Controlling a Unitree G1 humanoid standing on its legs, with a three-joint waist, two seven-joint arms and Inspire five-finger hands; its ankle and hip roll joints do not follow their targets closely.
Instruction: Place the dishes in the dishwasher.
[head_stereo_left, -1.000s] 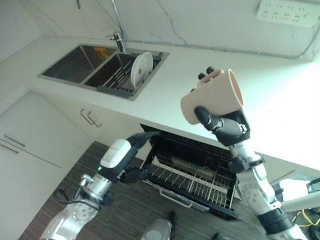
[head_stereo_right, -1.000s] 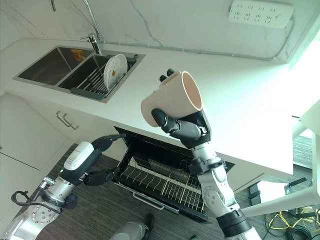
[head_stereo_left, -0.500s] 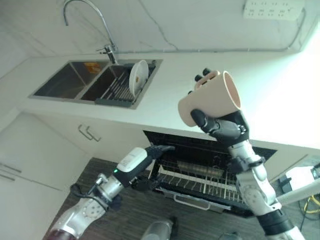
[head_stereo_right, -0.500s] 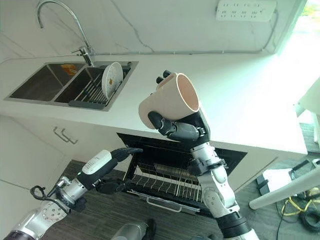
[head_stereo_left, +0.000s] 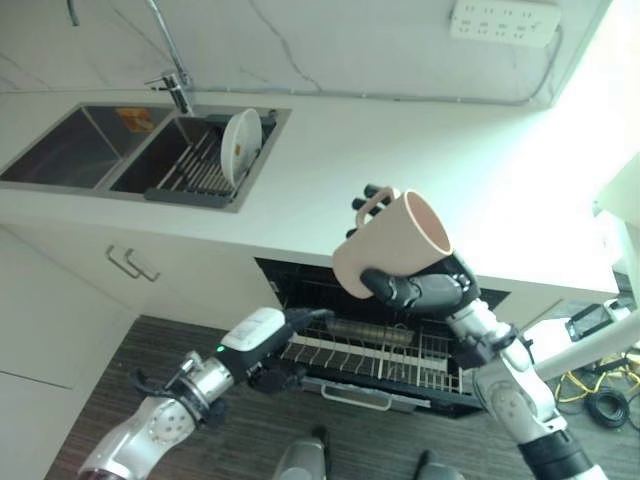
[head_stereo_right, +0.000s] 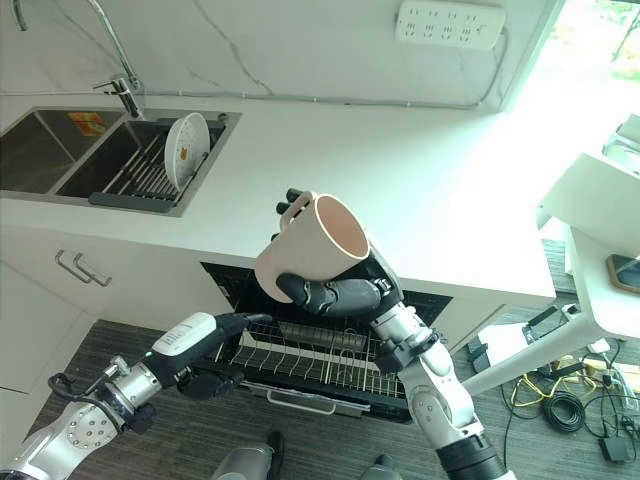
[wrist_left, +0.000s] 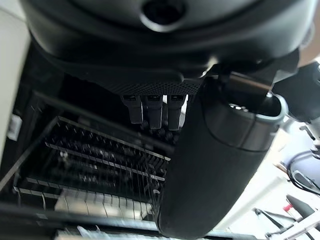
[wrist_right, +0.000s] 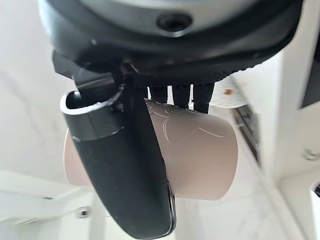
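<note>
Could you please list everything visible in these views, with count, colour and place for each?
Mug: one, beige, held tilted in the air above the open dishwasher.
Plate: one, white, standing on edge in the sink's drying rack.
Sink: one, dark steel with two basins, set in the countertop's left part.
Drying rack: one, dark, in the right basin.
Tap: one, chrome, behind the sink.
Countertop: one, white.
Dishwasher: one, black inside, under the countertop, open.
Dishwasher rack: one, wire, pulled out.
Socket strip: one, white, on the wall.
Right hand: dark, curled round the mug.
Left hand: dark, at the rack's left front corner.
</note>
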